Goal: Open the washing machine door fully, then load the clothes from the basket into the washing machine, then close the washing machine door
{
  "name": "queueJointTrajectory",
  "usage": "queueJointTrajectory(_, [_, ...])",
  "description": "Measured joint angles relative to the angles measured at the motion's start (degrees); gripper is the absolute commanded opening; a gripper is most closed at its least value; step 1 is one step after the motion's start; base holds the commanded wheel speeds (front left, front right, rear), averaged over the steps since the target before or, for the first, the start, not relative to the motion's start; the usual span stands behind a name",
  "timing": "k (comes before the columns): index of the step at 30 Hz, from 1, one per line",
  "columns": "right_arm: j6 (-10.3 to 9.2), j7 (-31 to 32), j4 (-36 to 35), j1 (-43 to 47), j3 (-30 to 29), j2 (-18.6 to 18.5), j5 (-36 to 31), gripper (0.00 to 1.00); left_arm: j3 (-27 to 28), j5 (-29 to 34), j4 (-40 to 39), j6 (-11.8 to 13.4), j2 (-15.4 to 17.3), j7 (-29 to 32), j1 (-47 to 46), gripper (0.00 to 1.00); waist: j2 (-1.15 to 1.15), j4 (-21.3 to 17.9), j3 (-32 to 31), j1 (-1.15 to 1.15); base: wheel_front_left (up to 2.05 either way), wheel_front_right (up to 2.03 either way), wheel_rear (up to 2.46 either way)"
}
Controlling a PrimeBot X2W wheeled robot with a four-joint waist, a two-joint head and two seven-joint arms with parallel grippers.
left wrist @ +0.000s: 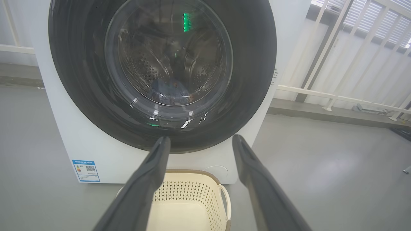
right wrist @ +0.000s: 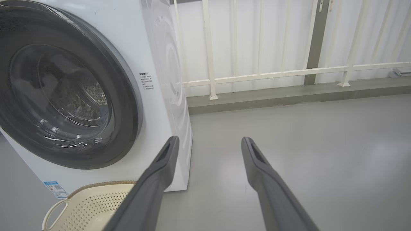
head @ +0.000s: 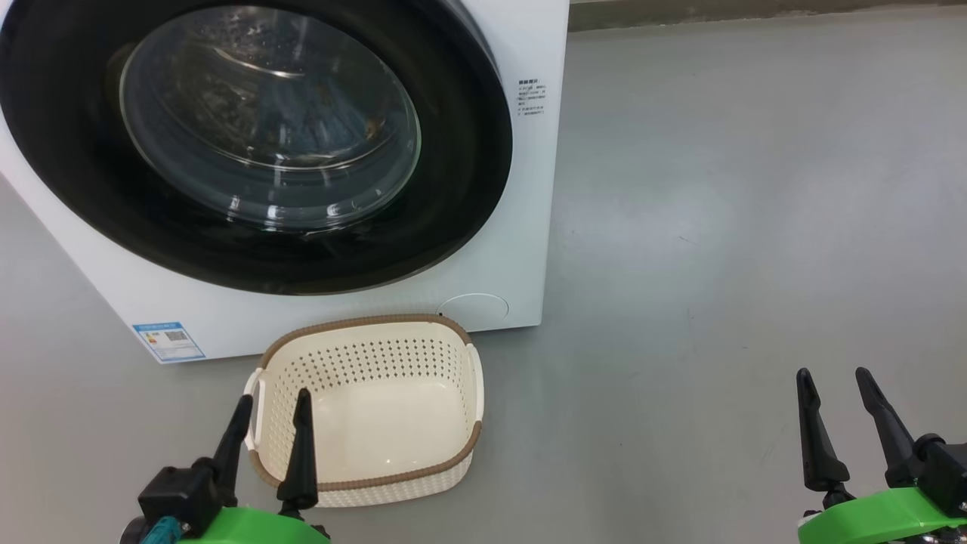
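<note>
Washing machine door (head: 453, 189) shut on the washing machine (head: 521, 249). Basket (head: 363, 355) on floor just before it. Clothes (left wrist: 167, 89) apparently inside drum, dimly seen through glass. Left end effector (head: 273, 398) and right end effector (head: 833, 374) wide, gripping nothing.

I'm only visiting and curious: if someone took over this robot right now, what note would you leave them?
Grippers: left gripper open, empty, above the basket; right gripper open, empty, over bare floor.
The basket is empty, before the washing machine.
The clothes show as blue fabric in the drum behind the glass.
The washing machine door looks shut.
Done, it seems: loading, closing.
Left: perhaps confirm the latch.
</note>
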Motion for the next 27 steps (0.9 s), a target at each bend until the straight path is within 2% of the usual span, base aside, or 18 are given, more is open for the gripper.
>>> queueJointTrajectory(15, [0.00,-0.1,0.0,0.0,0.0,0.0,0.1,1.00,0.0,-0.3,0.9,0.0,0.0,0.0,0.0,1.00,0.00,0.3,0.4,0.00,0.00,0.00,0.00])
queueJointTrajectory(27, [0.00,-0.2,0.1,0.0,0.2,0.0,0.1,1.00,0.0,-1.1,2.4,-1.5,0.0,0.0,0.0,1.00,0.00,0.3,0.2,0.00,0.00,0.00,0.00])
